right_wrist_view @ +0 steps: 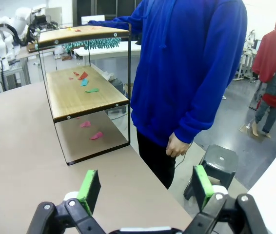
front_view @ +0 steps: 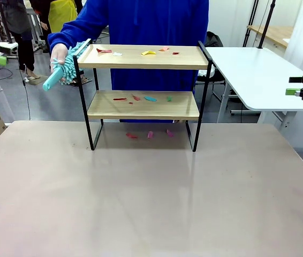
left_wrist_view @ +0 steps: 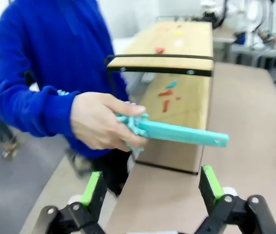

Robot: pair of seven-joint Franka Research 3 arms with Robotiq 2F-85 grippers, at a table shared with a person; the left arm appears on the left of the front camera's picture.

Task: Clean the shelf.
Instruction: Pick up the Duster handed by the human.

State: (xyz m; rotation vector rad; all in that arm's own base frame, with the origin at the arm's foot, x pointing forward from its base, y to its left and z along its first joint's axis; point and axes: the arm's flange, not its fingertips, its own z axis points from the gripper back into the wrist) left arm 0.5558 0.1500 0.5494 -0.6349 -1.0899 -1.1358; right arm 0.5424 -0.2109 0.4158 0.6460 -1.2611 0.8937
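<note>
Both of mine are wide apart and empty right now. Ahead of my left gripper [left_wrist_view: 151, 187], a person's hand [left_wrist_view: 99, 127] holds out a teal duster [left_wrist_view: 182, 132], with the bare handle end poking out toward my right finger. I'm guessing the job is to take it.

The handle lies crosswise, along the line my fingers close on, so I'd roll the wrist first to let the pads meet its flat sides. I'd grab near the free end, well clear of their knuckles, close gently, and wait till they let go.

The shelf [left_wrist_view: 172, 46] sits right behind the duster, farther ahead. Paper scraps [left_wrist_view: 166, 92] lie on both boards, and a few lie on the table [left_wrist_view: 245, 146] under it. Its black side rail runs just past the handle, so overshooting means bumping the frame.

My right gripper [right_wrist_view: 146, 187] has the shelf ahead to its left. The person stands dead ahead, with a stool [right_wrist_view: 218, 161] beside them.
</note>
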